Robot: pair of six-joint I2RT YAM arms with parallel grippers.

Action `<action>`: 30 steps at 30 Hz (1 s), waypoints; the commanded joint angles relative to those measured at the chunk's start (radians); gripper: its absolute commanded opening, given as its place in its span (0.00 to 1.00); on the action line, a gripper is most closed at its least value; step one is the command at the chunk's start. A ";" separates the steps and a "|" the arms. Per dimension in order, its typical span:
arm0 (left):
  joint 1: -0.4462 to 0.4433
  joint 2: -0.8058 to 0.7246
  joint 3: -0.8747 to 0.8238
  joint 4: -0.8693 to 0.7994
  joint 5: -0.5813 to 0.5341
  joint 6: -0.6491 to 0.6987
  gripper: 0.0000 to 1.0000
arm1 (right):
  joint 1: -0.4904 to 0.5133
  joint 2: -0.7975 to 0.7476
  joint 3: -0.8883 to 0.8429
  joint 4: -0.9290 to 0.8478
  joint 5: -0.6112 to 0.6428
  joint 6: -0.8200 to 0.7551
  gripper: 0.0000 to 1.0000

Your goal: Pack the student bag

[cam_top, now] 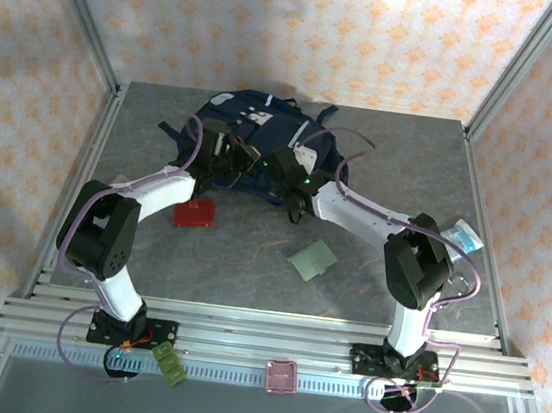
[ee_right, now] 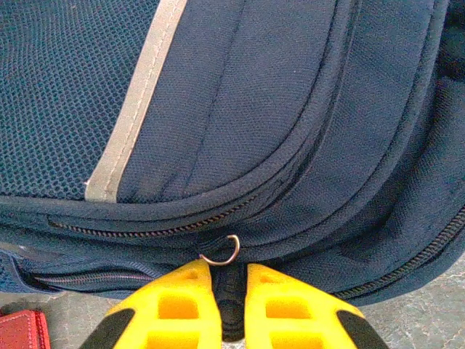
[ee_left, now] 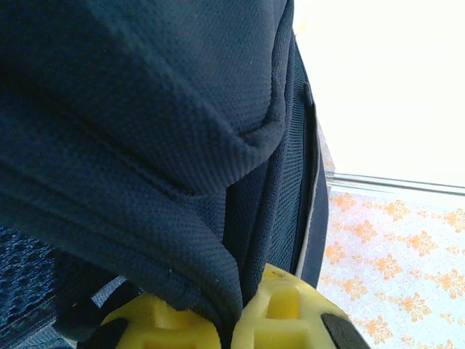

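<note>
The navy student bag (cam_top: 258, 124) lies at the back middle of the table, its grey stripe (ee_right: 138, 102) running across the fabric in the right wrist view. My left gripper (ee_left: 232, 320) is shut on a fold of the bag's navy fabric (ee_left: 182, 167), pinched between its yellow fingers (ee_left: 280, 313). My right gripper (ee_right: 231, 294) is shut on a dark zipper pull (ee_right: 231, 309) hanging from a small metal ring (ee_right: 222, 252) on the bag's near edge. In the top view both grippers, left (cam_top: 238, 152) and right (cam_top: 277, 162), meet at the bag's front side.
A red wallet (cam_top: 194, 214) lies near the left forearm, and its corner (ee_right: 22, 331) shows beside the bag. A pale green card (cam_top: 312, 259) rests mid-table. A blue-white packet (cam_top: 465, 236) sits at the right edge. Small green (cam_top: 168, 363) and pink (cam_top: 282, 377) items lie on the front rail.
</note>
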 commanded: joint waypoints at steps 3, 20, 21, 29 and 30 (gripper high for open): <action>0.013 -0.072 0.014 0.158 0.042 0.000 0.00 | -0.049 -0.069 -0.086 -0.022 0.065 -0.021 0.00; 0.053 -0.142 -0.118 0.124 0.043 0.081 0.00 | -0.366 -0.287 -0.443 0.390 -0.063 -0.061 0.00; 0.053 -0.146 -0.122 0.116 0.041 0.091 0.00 | -0.388 -0.278 -0.435 0.402 -0.084 -0.063 0.00; 0.058 -0.128 -0.131 0.130 0.083 0.112 0.00 | -0.430 -0.280 -0.482 0.567 -0.328 -0.102 0.00; 0.059 -0.123 -0.129 0.138 0.090 0.111 0.00 | -0.430 -0.289 -0.511 0.615 -0.387 -0.116 0.00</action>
